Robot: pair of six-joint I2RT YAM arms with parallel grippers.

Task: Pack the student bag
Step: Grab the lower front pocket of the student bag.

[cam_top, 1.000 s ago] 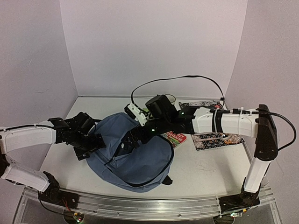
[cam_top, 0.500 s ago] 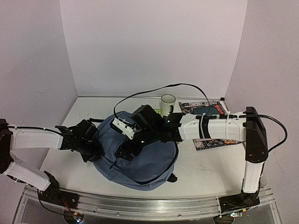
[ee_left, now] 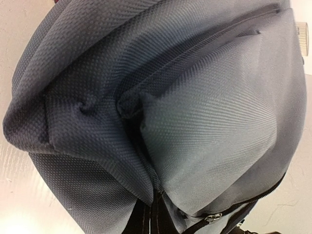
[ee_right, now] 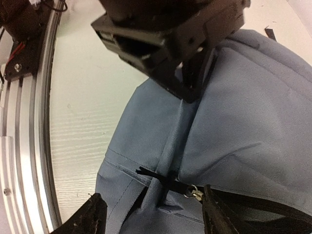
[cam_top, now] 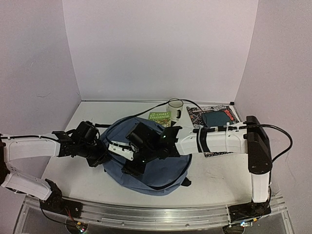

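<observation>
The student bag point(cam_top: 161, 168), slate-blue with black zipper trim, lies in the middle of the table. My left gripper point(cam_top: 101, 155) is at its left edge, shut on a pinched fold of the fabric point(ee_right: 187, 105). In the left wrist view the bag point(ee_left: 204, 122) fills the frame, and a metal zipper slider point(ee_left: 213, 218) shows at the bottom. My right gripper point(ee_right: 153, 217) hovers over the bag's left part with jaws apart. The black zipper pull tab point(ee_right: 156, 176) and the slider point(ee_right: 195, 192) lie between its fingertips point(ee_right: 92, 217), not gripped.
Behind the bag stand a glass mug point(cam_top: 174, 108), a green book point(cam_top: 160, 116) and a patterned book with a dark cover on it point(cam_top: 214, 118). The aluminium rail point(ee_right: 24, 146) runs along the table's near edge.
The right arm swung left across the bag and its jaws narrowed around the zipper pull. The left gripper closed on the bag's fabric. The bag shifted slightly right.
</observation>
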